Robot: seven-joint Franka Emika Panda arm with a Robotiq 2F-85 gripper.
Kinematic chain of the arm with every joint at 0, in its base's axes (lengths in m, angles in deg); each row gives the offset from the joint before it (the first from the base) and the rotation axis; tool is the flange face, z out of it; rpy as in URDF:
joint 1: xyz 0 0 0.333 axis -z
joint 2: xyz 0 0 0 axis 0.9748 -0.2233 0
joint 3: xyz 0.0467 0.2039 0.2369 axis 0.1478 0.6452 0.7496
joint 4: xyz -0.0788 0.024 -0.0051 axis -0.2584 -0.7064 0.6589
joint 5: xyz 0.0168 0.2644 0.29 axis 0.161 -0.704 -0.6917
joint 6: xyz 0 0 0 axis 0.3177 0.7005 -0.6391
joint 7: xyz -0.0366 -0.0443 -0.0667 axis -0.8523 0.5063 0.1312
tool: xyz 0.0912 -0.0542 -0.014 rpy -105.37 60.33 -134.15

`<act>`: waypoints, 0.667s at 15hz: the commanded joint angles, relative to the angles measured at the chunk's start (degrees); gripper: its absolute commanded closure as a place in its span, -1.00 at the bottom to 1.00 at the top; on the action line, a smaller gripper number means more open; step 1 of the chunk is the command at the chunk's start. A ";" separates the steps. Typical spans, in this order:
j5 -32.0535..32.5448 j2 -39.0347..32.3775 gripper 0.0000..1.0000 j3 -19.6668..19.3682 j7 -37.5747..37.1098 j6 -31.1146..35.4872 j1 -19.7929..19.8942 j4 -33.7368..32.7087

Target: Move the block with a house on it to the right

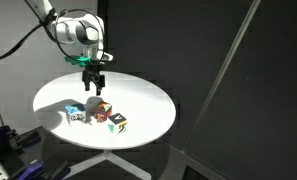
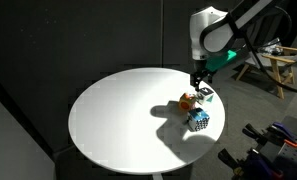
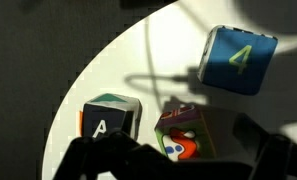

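The block with a house on it (image 3: 180, 135) has orange-yellow sides and a red picture. It sits on the round white table (image 3: 118, 70), low in the wrist view between my dark fingers. It shows in both exterior views (image 1: 101, 109) (image 2: 188, 100). My gripper (image 3: 183, 162) is open and empty. It hovers well above the cubes (image 1: 93, 82) (image 2: 198, 86). No finger touches the block.
A blue cube with a yellow 4 (image 3: 236, 60) lies beyond the house block, also seen in the exterior views (image 1: 76, 116) (image 2: 199, 120). A white cube with green and dark marks (image 3: 110, 118) (image 1: 117, 123) lies beside it. The table edge and dark floor are close by.
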 commanded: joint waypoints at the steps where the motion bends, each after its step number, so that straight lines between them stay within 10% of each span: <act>1: -0.07 6.30 -1.00 1.93 6.35 2.55 1.21 6.19; 10: -7.64 20.98 -1.00 3.87 19.39 4.21 1.81 17.84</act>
